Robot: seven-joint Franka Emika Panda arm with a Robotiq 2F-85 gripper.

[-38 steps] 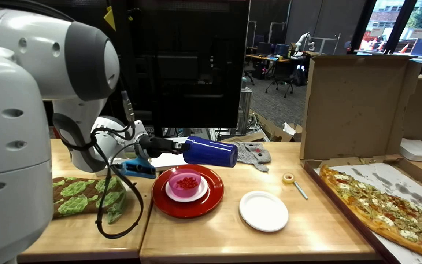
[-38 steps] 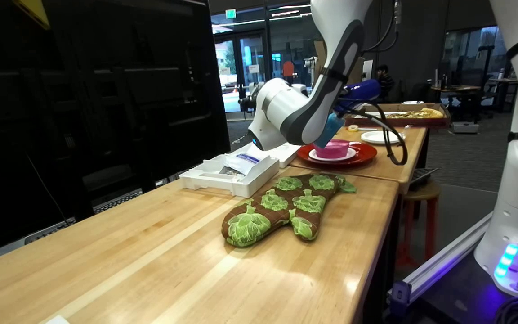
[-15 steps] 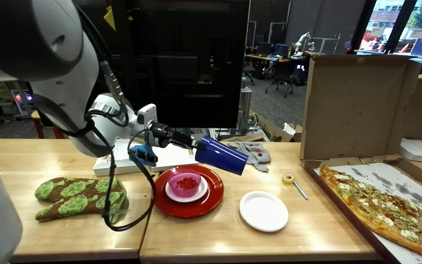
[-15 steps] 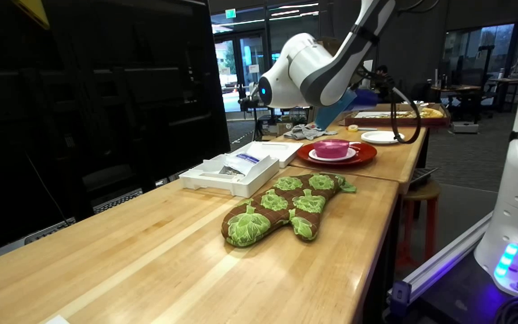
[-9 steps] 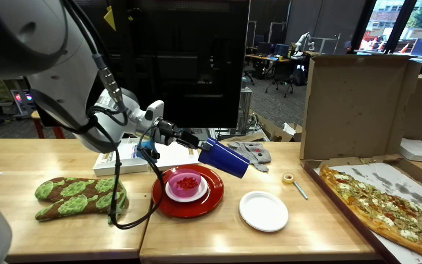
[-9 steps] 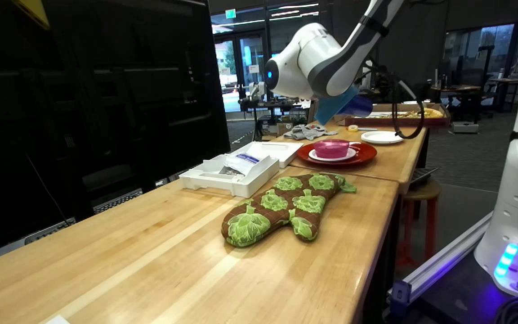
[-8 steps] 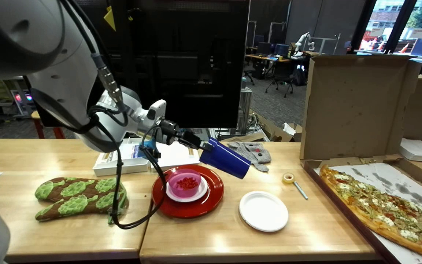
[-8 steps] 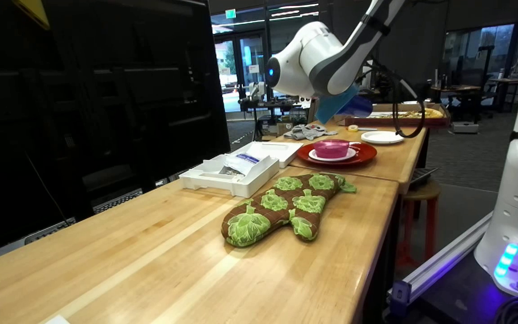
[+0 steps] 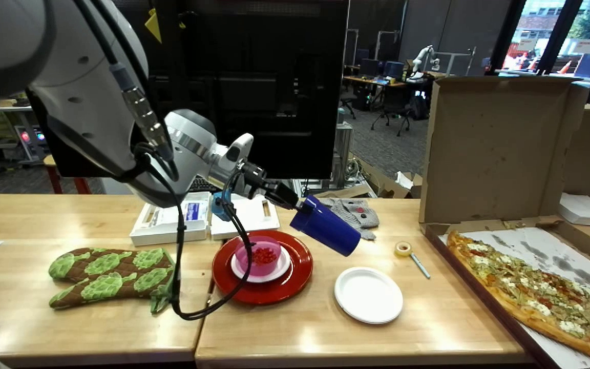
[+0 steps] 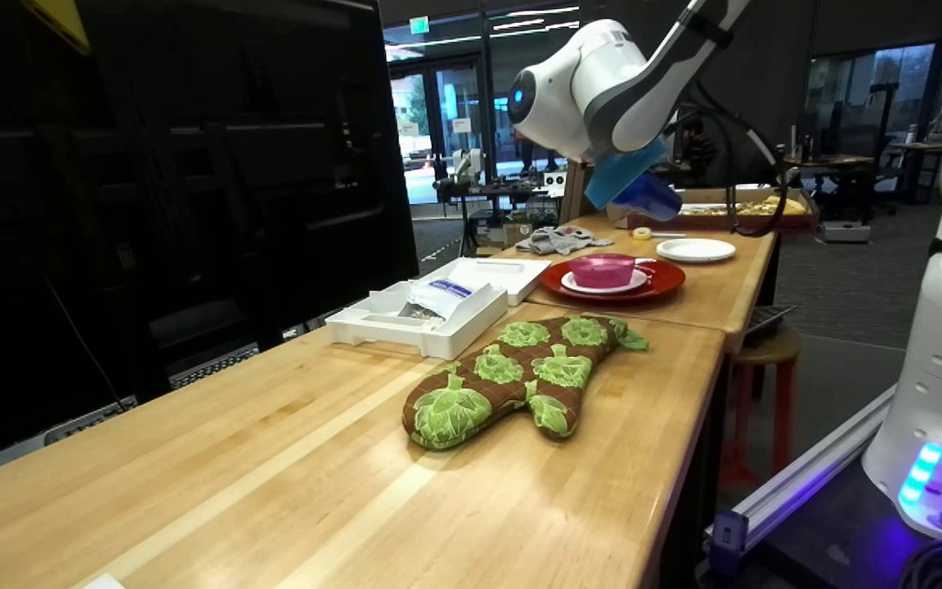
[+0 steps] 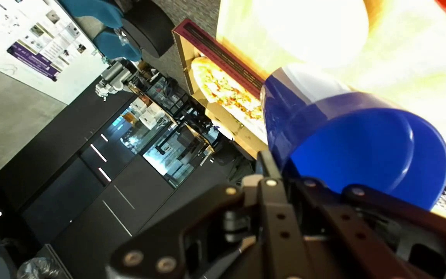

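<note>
In an exterior view, a brown-and-green oven mitt (image 9: 113,274) lay on the bench (image 9: 428,328) at the lower left, followed by an opened white case (image 9: 169,236) left of centre and a red plate (image 9: 302,264) bearing a white dish (image 9: 286,262) and a pink bowl (image 9: 264,241) of red pieces (image 9: 265,256). Near the middle, the claw (image 9: 302,207) was clamped on the rim of a blue cup (image 9: 328,228), which hung tilted above the bench, base toward the lower right. Beyond it came a grey knitted cloth (image 9: 368,218), a white plate (image 9: 369,296) lower down, a roll of tape (image 9: 403,253) beside a pen (image 9: 420,266), and, at the right edge, an open pizza box (image 9: 500,154) with pizza (image 9: 535,292) inside.
</note>
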